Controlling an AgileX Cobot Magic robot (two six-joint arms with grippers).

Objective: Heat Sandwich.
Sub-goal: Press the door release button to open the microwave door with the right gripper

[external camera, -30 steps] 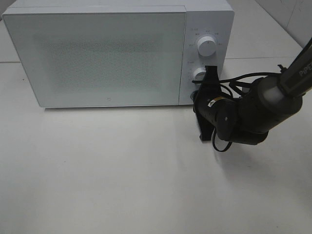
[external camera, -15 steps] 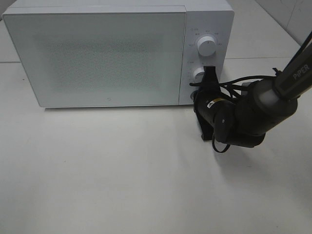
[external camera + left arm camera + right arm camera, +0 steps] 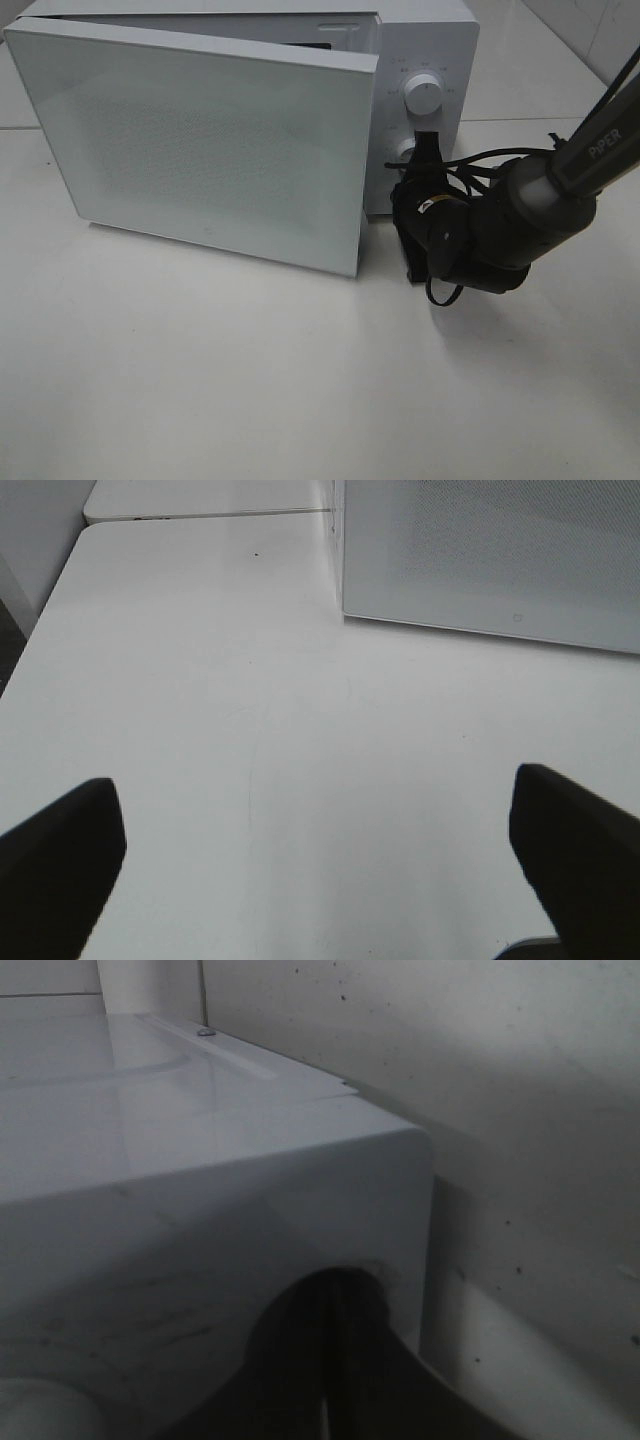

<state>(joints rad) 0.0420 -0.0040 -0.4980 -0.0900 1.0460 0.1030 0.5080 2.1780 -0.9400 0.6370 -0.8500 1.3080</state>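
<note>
Right pincer (image 3: pixel 429 145): jaws closed together, nothing held, tip set against the microwave's control panel (image 3: pixel 425 60) just beside the lower knob (image 3: pixel 407 150); whether it presses a door release there I cannot tell, the tip covers the spot. Right wrist view shows only the dark pincer tip against the white casing, close up. Right arm (image 3: pixel 520 225) reaches in from the right, cables looped over it. Upper knob (image 3: pixel 424 97) clear of the pincer. Microwave door (image 3: pixel 200 140) stands ajar, hinged at the left, its free edge out from the body beside the panel; the gap is narrow and the cavity behind it stays hidden. Left pincer (image 3: pixel 320 858): spread wide, both fingers (image 3: pixel 60 860) at the edges of its wrist view, holding nothing, poised over bare tabletop (image 3: pixel 250 680) with the door's lower edge ahead. Sandwich: not to be seen in any view, neither on the visible tabletop nor in a pincer; it may sit inside the cavity or out of frame, cannot tell. Judgement on progress: door unlatched, not yet wide enough to pass anything through; whether this is loading or unloading is unsettled. Left to do at least: open fully, handle the sandwich, close up
</note>
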